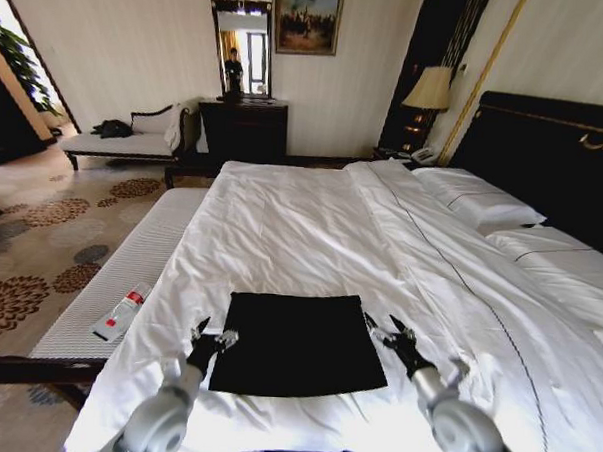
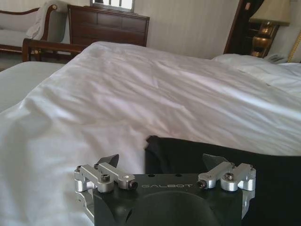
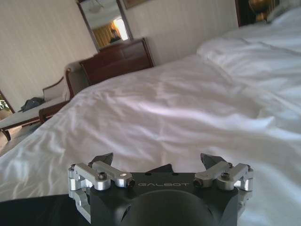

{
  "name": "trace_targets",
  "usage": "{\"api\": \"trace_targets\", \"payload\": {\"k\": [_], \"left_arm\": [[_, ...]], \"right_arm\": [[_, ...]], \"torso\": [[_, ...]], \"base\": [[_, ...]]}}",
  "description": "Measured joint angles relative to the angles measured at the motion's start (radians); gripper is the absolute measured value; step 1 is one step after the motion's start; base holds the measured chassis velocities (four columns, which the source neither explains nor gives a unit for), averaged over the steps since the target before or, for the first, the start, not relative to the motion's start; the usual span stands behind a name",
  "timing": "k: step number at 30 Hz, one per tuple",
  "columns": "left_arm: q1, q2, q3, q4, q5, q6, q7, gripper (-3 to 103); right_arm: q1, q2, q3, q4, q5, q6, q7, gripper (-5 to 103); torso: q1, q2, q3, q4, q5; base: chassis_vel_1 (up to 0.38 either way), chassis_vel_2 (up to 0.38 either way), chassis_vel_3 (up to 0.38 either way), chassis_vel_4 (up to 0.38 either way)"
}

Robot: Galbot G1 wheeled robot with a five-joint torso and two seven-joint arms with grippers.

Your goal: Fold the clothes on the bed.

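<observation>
The clothes (image 1: 298, 343) lie as one flat black rectangle on the white duvet of the bed (image 1: 302, 216), near its foot end. My left gripper (image 1: 209, 337) hovers open at the garment's left edge, fingers spread just above the fabric. On the opposite side, my right gripper (image 1: 389, 328) is open at the right edge near the far corner. In the left wrist view the left gripper (image 2: 163, 160) sits over a corner of the black clothes (image 2: 263, 165). In the right wrist view the right gripper (image 3: 157, 160) is above the duvet, with the black clothes (image 3: 37, 209) beside it.
A white-cushioned bench (image 1: 129, 269) runs along the bed's left side, with a small red-and-white item (image 1: 123, 313) lying on it. Pillows (image 1: 483, 204) and the dark headboard (image 1: 555, 157) are at the right. A chaise (image 1: 125, 143), dresser (image 1: 243, 128) and lamp (image 1: 431, 89) stand by the far wall.
</observation>
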Motion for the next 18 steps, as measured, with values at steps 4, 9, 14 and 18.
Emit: {"api": "trace_targets", "payload": {"k": [4, 9, 14, 18], "left_arm": [[-0.084, 0.018, 0.019, 0.065, -0.050, 0.011, 0.010, 100], [-0.176, 0.021, 0.042, 0.147, -0.108, 0.024, 0.031, 100], [-0.229, 0.000, 0.055, 0.203, -0.161, 0.031, 0.045, 100], [-0.252, -0.003, 0.065, 0.227, -0.173, 0.031, 0.060, 100]], "right_arm": [[0.100, -0.015, -0.043, -0.091, 0.058, -0.042, 0.000, 100], [0.228, -0.033, -0.116, -0.218, 0.091, -0.069, -0.035, 100], [0.319, -0.030, -0.160, -0.294, 0.177, -0.125, -0.063, 100], [0.380, -0.015, -0.189, -0.354, 0.244, -0.161, -0.078, 100]], "torso": [[0.000, 0.000, 0.000, 0.0000, -0.0002], [0.000, 0.000, 0.000, 0.0000, 0.0003], [0.000, 0.000, 0.000, 0.0000, -0.0002], [0.000, 0.000, 0.000, 0.0001, -0.0001]], "base": [[0.000, 0.000, 0.000, 0.000], [0.000, 0.000, 0.000, 0.000], [0.000, 0.000, 0.000, 0.000], [0.000, 0.000, 0.000, 0.000]]}}
